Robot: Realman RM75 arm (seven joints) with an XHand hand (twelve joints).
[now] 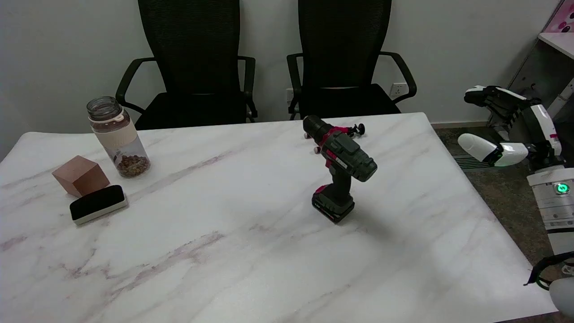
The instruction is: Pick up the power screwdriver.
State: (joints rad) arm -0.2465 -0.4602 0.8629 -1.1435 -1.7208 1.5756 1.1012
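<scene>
step: reach | right hand (497, 105) off worktop (251, 251), fingers spread, holding nothing | screwdriver (341, 168) upright on its base | wrap the handle below the body, don't tip it

Not much to read here

The power screwdriver (341, 168) has small white markings on its body and battery base, too blurry to make out. A green power symbol glows on the right arm (561, 189).

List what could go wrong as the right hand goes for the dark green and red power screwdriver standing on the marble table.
1. The dark green and red power screwdriver stands upright on its narrow battery base; a sideways nudge could topple it.
2. The black-and-white right hand is off the white marble table, beyond its right edge; a low approach may clip the edge.
3. A small red and black object sits just behind the chuck and could get knocked.
</scene>
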